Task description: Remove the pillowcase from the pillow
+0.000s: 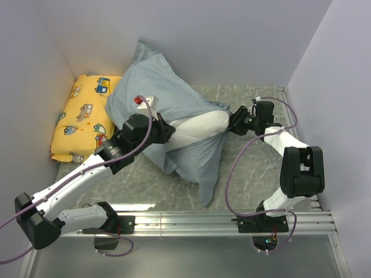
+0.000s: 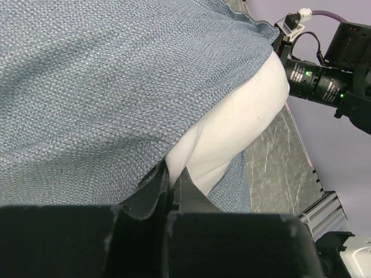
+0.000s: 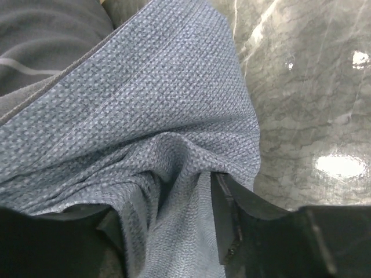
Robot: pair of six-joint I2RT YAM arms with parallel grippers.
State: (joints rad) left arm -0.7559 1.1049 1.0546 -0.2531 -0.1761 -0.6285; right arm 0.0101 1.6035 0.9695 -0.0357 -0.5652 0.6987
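Observation:
The blue-grey pillowcase point(image 1: 151, 87) lies bunched over the middle of the table, with a flap hanging toward the front. The white pillow point(image 1: 200, 130) bulges out of its open end. My left gripper point(image 1: 168, 132) is shut on a fold of the pillow; in the left wrist view the jaws point(image 2: 173, 179) pinch white cloth point(image 2: 243, 121) beside the pillowcase point(image 2: 104, 87). My right gripper point(image 1: 231, 123) is at the pillow's right end, partly open around a bunch of pillowcase fabric point(image 3: 145, 116) between its fingers point(image 3: 232, 220). A plain blue-grey side of the case point(image 3: 40, 52) shows at the upper left.
A yellow cartoon-car pillow point(image 1: 81, 119) lies against the left wall. White walls close in the back and both sides. A metal rail point(image 1: 232, 220) runs along the front edge. Bare marble table point(image 1: 261, 168) shows to the right.

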